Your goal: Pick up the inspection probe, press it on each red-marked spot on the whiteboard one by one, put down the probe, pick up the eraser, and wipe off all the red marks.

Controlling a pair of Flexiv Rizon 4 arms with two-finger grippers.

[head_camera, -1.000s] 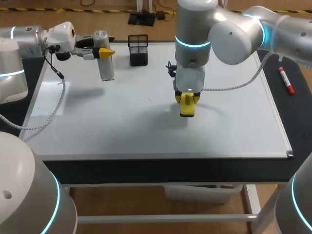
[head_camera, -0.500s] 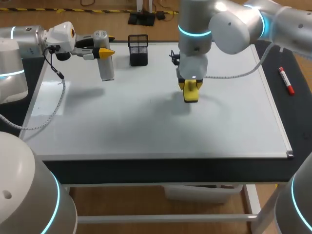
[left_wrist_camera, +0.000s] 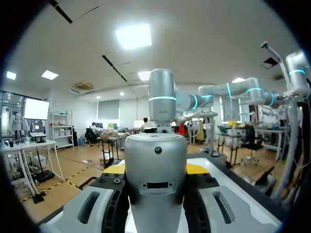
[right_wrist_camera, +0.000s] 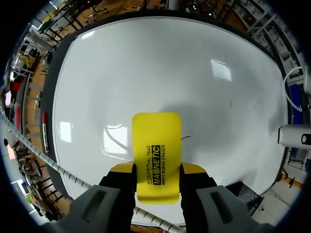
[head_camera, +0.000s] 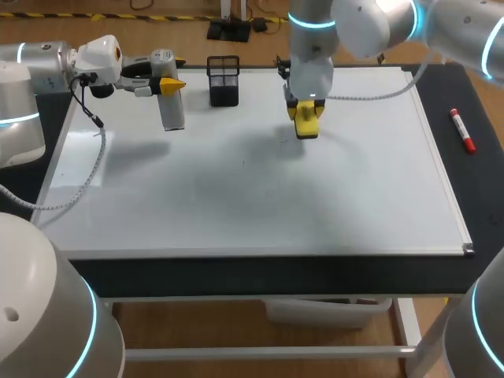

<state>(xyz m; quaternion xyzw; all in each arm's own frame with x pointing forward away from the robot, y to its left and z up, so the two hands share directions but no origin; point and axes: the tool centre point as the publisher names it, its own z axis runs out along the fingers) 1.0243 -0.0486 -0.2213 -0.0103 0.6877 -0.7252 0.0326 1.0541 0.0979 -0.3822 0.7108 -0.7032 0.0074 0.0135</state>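
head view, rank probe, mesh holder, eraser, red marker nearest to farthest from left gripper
1. probe, held in the left gripper
2. mesh holder, whiteboard's far edge
3. eraser, in the right gripper
4. red marker, right of the whiteboard

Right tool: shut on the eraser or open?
Shut on the eraser: in the right wrist view both fingers of the right tool touch its opposite long sides.

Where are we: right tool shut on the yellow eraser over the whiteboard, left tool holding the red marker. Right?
Almost. In the head view the left tool holds the silver inspection probe; the red marker lies on the dark table right of the whiteboard. The right tool is shut on the yellow eraser over the whiteboard.
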